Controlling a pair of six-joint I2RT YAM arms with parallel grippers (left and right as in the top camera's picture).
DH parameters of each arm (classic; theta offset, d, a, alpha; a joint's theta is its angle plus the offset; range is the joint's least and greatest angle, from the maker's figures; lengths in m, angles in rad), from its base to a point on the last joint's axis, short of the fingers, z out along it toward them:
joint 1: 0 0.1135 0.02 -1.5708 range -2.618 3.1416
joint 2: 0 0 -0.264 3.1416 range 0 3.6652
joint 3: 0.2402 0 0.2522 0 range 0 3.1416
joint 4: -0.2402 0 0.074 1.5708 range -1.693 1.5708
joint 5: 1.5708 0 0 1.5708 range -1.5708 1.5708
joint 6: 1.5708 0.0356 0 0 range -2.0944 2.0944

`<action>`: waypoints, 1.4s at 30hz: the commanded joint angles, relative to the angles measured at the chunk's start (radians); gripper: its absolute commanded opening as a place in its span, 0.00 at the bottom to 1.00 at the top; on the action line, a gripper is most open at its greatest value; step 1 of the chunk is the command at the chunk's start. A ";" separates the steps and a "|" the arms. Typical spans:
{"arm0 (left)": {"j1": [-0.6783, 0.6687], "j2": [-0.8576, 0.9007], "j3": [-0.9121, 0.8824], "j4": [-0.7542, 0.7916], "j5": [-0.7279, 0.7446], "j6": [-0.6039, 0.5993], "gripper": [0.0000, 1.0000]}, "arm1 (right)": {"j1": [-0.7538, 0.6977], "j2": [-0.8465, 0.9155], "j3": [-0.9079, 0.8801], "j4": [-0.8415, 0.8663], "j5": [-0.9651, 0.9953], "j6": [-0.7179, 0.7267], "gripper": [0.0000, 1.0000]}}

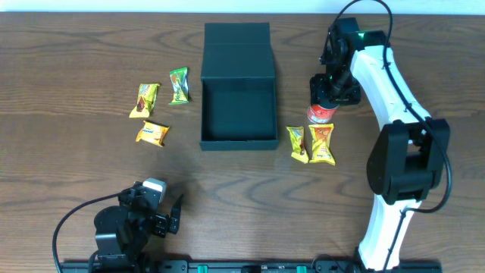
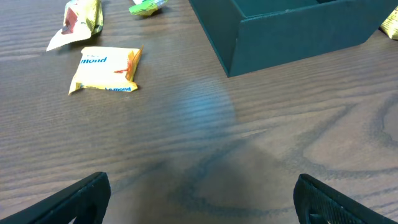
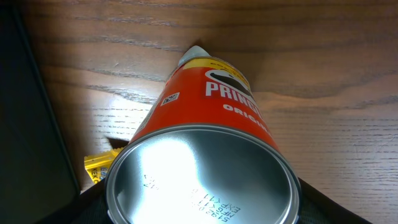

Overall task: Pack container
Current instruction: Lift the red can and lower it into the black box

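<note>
Can point(image 3: 199, 168) fills the right wrist view, shiny metal base toward the lens, red side running away to the table point(image 1: 76, 45). Right gripper point(image 1: 326, 97) is down over it w/ a dark finger at each side of the base. Whether the jaws actually press it, can't tell: no clear contact line in any view. Prob. straddles it that way so the round body sits btwn the fingers and can't roll out on a lift.

Container point(image 1: 237, 142) sits mid-table toward the far edge, just left of the can. Its lid flap is laid back toward the far edge, so the mouth is open from above; inside looks bare. Two snack packets point(image 1: 322, 144) lie side by side just nearside of the can, off the container's near right corner. Three more packets point(image 1: 145, 99) are spread off its left side, apart from one another.

Left gripper point(image 2: 202, 202) hangs low by the near left corner of the table, jaws wide, nothing btwn them. Parked clear, I'd judge, w/ the orange packet point(image 2: 104, 70) ahead as a likely pick.

Packing not begun; can looks like first item in.
</note>
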 commanded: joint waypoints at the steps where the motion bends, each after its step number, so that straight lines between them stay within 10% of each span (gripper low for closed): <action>1: -0.004 -0.006 -0.006 -0.001 0.003 -0.005 0.95 | 0.006 -0.001 0.002 0.000 0.010 0.002 0.61; 26: -0.004 -0.006 -0.006 -0.001 0.003 -0.005 0.95 | 0.007 -0.002 0.287 -0.010 -0.074 0.038 0.50; 42: -0.004 -0.006 -0.006 -0.001 0.003 -0.005 0.95 | 0.065 -0.001 0.571 -0.104 -1.027 -0.225 0.37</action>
